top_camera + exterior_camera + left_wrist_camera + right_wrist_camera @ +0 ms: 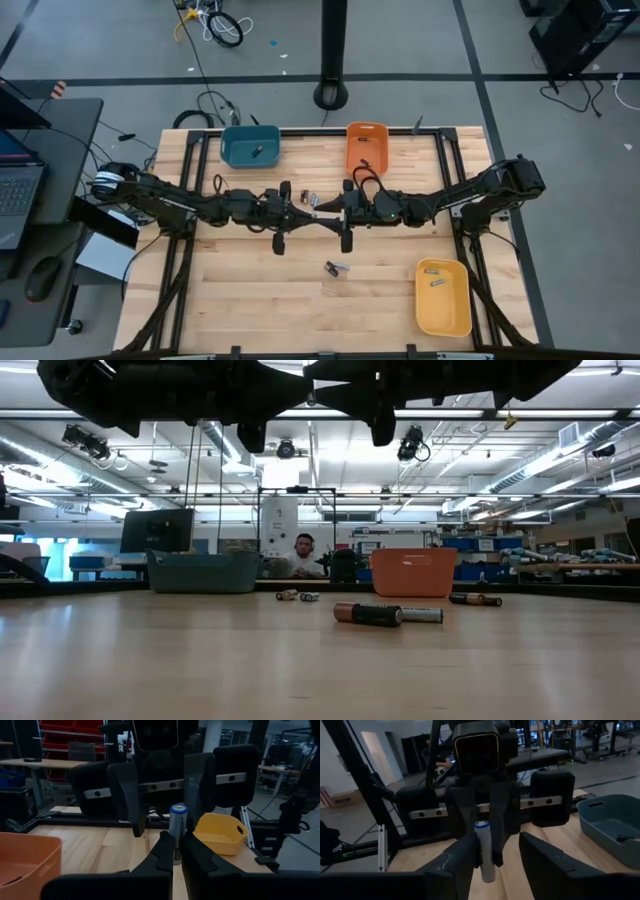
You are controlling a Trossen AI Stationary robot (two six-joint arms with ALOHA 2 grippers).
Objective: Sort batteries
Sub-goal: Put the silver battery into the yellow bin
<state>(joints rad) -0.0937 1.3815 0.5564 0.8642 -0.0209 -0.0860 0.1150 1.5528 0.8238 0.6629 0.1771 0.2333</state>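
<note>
One silvery battery (177, 822) stood upright at the centre of the left wrist picture, its middle to lower part pinched between the tips of the left gripper (174, 851), whose fingers were closed on it. Facing it, the right gripper (159, 795) had its fingers spread wide to either side of the battery's upper part, apparently not yet pressing on it. In the high view the two grippers met nose to nose just below the middle of the frame, over bare wood. Other batteries lay apart from this one: a small pair (337, 268) on the table below centre, a few more (297, 596) farther back in the low view, one in the teal bin (250, 146) at upper centre-left, some in the orange bin (367, 146) at upper centre, and some in the yellow bin (443, 296) at lower right. The likely trouble here was a fumbled handover: the left grip covered only the middle to lower part of a smooth cylinder, so a nudge from a closing right finger could tip it, or an early release could let it fall to the table (250, 300) and roll.
</note>
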